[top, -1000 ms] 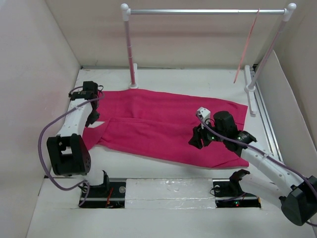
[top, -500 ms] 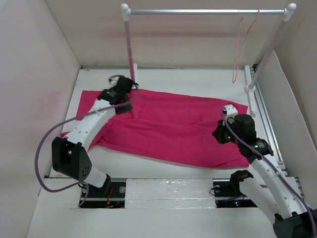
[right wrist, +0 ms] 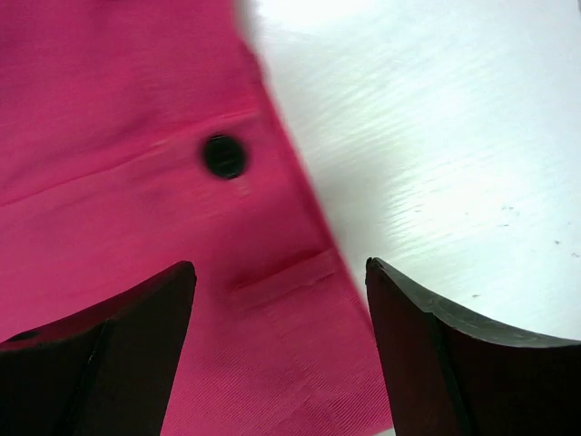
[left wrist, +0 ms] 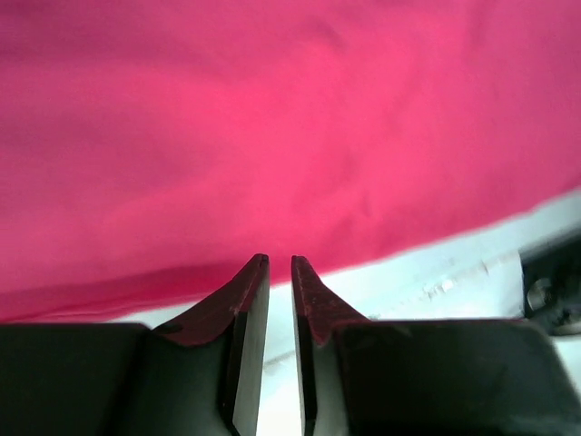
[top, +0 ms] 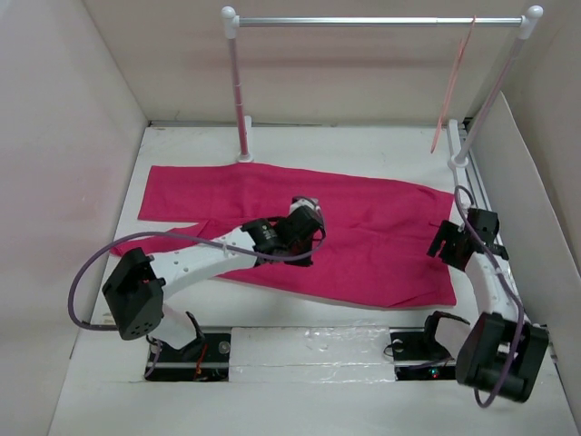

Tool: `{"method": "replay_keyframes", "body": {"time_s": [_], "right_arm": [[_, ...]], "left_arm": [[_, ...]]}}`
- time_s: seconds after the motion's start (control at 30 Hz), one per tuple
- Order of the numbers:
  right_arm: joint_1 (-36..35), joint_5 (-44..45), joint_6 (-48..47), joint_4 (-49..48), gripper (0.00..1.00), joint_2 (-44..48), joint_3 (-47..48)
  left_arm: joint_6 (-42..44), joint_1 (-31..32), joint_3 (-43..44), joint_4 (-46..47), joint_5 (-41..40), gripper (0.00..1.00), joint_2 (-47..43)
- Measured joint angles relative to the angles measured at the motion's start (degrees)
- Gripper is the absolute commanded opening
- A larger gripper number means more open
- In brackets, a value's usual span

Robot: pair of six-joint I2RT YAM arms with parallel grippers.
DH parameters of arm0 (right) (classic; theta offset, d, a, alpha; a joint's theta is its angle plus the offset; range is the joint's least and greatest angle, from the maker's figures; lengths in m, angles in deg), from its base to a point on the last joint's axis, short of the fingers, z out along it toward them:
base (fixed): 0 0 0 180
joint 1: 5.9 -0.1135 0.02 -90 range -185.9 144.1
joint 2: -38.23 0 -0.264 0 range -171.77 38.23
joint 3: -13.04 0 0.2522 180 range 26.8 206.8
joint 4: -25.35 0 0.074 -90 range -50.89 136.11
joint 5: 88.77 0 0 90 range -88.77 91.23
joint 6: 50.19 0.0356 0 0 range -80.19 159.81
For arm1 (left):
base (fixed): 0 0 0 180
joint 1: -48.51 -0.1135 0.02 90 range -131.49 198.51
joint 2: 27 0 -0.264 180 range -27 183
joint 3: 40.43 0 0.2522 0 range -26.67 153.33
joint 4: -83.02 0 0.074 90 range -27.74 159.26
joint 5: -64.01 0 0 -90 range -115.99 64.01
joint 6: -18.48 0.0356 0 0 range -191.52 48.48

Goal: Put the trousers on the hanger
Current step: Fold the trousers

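Note:
The magenta trousers (top: 272, 204) lie spread flat across the table, their waist end to the right. The pale pink hanger (top: 451, 82) hangs edge-on from the right end of the rail. My left gripper (top: 307, 243) reaches low over the middle of the trousers near their front edge. In the left wrist view its jaws (left wrist: 280, 262) stand nearly together with nothing between them, the cloth (left wrist: 272, 118) just beyond. My right gripper (top: 442, 245) is open over the trousers' right edge. The right wrist view (right wrist: 280, 268) shows the waistband (right wrist: 136, 227) and a black button (right wrist: 223, 156) below it.
A silver rail (top: 372, 20) on two white posts spans the back of the table. White walls close in the left, back and right. A white strip of table (top: 318, 313) lies between the trousers' front edge and the arm bases.
My left arm swung from the back left of the trousers to their middle front. My right arm moved right to the trousers' right edge. The hanger turned on the rail.

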State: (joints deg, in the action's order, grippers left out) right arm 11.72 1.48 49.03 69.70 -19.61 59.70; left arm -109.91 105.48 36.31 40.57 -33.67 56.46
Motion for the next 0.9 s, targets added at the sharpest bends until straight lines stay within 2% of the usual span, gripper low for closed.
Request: {"method": "replay_keyframes", "body": {"time_s": [0.17, 0.2, 0.27, 0.3, 0.33, 0.4, 0.43, 0.47, 0.5, 0.53, 0.67, 0.8, 0.83, 0.87, 0.9], "right_arm": [[3.2, -1.8, -0.1, -1.8, 0.81, -8.5, 0.0], [3.4, -2.4, 0.1, -2.1, 0.81, -8.8, 0.0], [4.3, -4.3, 0.9, -4.0, 0.78, -10.0, -0.1], [5.2, -5.5, 1.4, -5.1, 0.73, -11.2, -0.1], [6.1, -6.8, 1.7, -6.3, 0.65, -12.8, 0.0], [8.0, -9.3, 2.4, -9.3, 0.43, -15.2, 1.0], [9.0, -10.5, 3.0, -11.1, 0.24, -16.3, 1.1], [10.1, -11.7, 3.3, -12.3, 0.12, -17.2, 1.1], [11.1, -13.4, 3.8, -13.1, 0.03, -17.9, 0.9], [12.5, -15.1, 4.1, -13.5, 0.0, -18.3, 0.8], [17.2, -17.7, 3.6, -11.7, 0.0, -18.1, 1.5], [19.1, -15.5, 1.4, -5.8, 0.0, -17.0, 8.9], [19.3, -14.4, 0.8, -4.9, 0.08, -16.9, 11.7], [19.3, -13.3, 0.2, -4.5, 0.26, -16.9, 14.4], [19.5, -12.4, -0.4, -4.5, 0.51, -16.9, 16.9]], "left_arm": [[-1.9, 4.1, -5.1, 4.3, 2.4, 0.2, -1.8], [-2.2, 4.0, -5.9, 4.6, 2.6, 0.26, -2.8], [-2.7, 4.0, -6.8, 4.8, 2.3, 0.3, -4.9], [-2.7, 4.0, -6.8, 4.9, 2.1, 0.31, -5.9], [-2.8, 3.9, -6.8, 5.1, 1.5, 0.31, -7.0], [-2.8, 3.9, -6.7, 5.1, 0.5, 0.31, -8.7], [-2.8, 3.9, -6.7, 5.0, -0.3, 0.31, -9.5], [-2.8, 3.9, -6.7, 4.8, -1.1, 0.31, -10.1], [-2.8, 3.9, -6.7, 4.5, -2.1, 0.33, -10.7], [-2.8, 3.5, -6.7, 4.1, -2.8, 0.34, -11.3], [-2.8, 0.2, -6.8, 3.3, -3.9, 0.36, -13.5], [-2.6, -3.3, -7.1, 2.3, -5.2, 0.4, -14.4], [-2.6, -3.8, -7.1, 1.9, -5.3, 0.4, -14.5], [-2.6, -4.6, -7.2, 1.4, -5.2, 0.43, -14.6], [-2.6, -4.9, -7.3, 1.3, -5.2, 0.44, -14.6]]}}
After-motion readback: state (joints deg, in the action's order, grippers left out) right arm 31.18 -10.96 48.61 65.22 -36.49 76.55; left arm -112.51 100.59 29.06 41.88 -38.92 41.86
